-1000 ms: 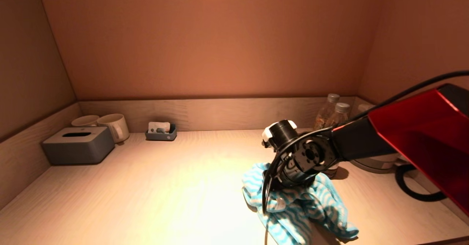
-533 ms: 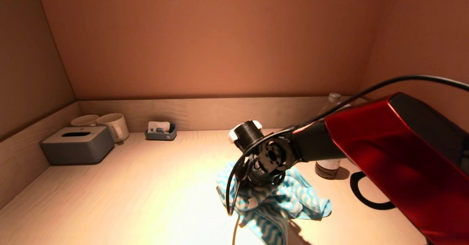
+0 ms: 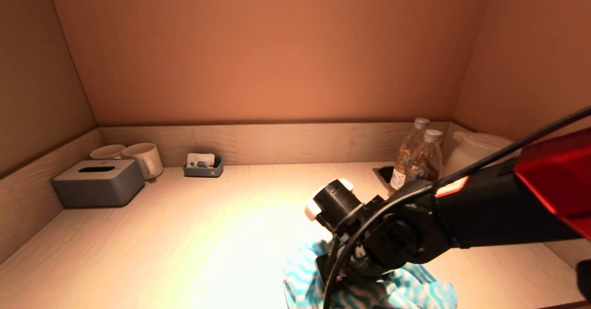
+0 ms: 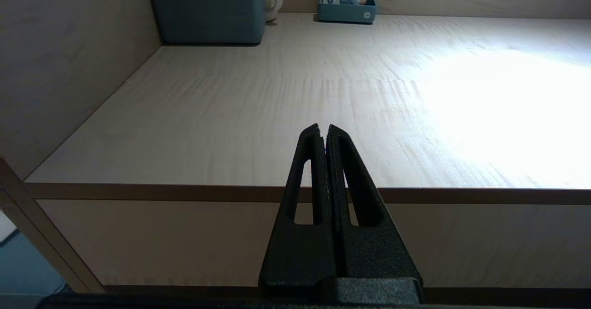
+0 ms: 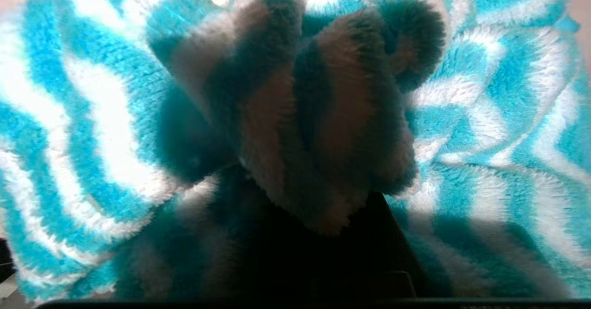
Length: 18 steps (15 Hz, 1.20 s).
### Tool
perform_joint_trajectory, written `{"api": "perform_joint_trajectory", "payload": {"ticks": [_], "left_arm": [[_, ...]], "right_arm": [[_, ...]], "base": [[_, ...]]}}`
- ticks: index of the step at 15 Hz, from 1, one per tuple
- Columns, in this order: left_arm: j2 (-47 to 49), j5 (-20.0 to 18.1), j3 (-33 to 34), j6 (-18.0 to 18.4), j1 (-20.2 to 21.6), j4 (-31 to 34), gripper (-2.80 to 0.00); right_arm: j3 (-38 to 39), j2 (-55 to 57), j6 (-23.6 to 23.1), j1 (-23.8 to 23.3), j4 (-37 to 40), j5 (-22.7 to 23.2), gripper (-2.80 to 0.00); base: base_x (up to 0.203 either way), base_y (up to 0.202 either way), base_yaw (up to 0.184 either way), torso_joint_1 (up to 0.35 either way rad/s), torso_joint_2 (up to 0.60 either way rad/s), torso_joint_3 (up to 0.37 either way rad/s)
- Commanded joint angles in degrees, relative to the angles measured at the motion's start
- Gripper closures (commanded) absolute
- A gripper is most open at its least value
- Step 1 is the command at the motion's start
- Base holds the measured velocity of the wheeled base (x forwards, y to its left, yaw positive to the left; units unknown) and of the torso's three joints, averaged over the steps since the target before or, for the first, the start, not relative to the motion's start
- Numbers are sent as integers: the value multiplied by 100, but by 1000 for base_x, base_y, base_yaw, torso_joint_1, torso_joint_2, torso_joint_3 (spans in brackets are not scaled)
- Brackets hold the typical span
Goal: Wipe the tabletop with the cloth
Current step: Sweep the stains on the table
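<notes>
The blue-and-white wavy-striped cloth (image 3: 302,290) lies bunched on the light wooden tabletop (image 3: 184,235) near its front edge, right of centre. My right gripper (image 3: 358,267) points down into the cloth and is shut on it. In the right wrist view the cloth (image 5: 92,92) fills the picture, and a dark fold of it covers the fingers. My left gripper (image 4: 323,129) is shut and empty, parked low in front of the table's front edge, out of the head view.
A grey tissue box (image 3: 98,182) and two mugs (image 3: 143,159) stand at the back left, with a small grey tray (image 3: 203,166) beside them. Two bottles (image 3: 418,159) and a kettle (image 3: 475,149) stand at the back right. Walls close off three sides.
My right arm swept left with the cloth, then drew back toward the front edge. The cloth now lies closer to the front, and the bottles and kettle show again.
</notes>
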<state>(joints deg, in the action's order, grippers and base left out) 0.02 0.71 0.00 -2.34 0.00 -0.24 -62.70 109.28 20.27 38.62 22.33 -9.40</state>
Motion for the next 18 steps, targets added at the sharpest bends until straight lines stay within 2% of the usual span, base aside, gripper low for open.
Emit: {"api": "perform_joint_trajectory", "payload": {"ticks": [1,3,4,5,9,11,13,16,18], "left_arm": [[-2,0,0,-3,0,-2,0],[-2,0,0,-3,0,-2,0],[-2,0,0,-3,0,-2,0],[-2,0,0,-3,0,-2,0],[-2,0,0,-3,0,-2,0],[-2,0,0,-3,0,-2,0],[-2,0,0,-3,0,-2,0],[-2,0,0,-3,0,-2,0],[-2,0,0,-3,0,-2,0]], "right_arm": [[172,-278,-290,-533,-17,-52,0],[-15,85,-585,-1164,-110,-53,0],[-209,254,-679,-1333,-149,-55,0],[-634,618,-755,-1525,-168,-60,0],[-2307,1812,-745,-1829,65,-121,0],[-2934,2174,-501,-1642,412,-178,0],[-3276,2177,-205,-1064,835,-197,0],[-3211,1629,68,-233,1106,-201,0],[-2857,1143,207,247,1210,-193,0]], "base": [[0,0,0,0,0,0],[0,0,0,0,0,0],[0,0,0,0,0,0],[0,0,0,0,0,0],[0,0,0,0,0,0],[0,0,0,0,0,0],[0,0,0,0,0,0],[0,0,0,0,0,0],[0,0,0,0,0,0]]}}
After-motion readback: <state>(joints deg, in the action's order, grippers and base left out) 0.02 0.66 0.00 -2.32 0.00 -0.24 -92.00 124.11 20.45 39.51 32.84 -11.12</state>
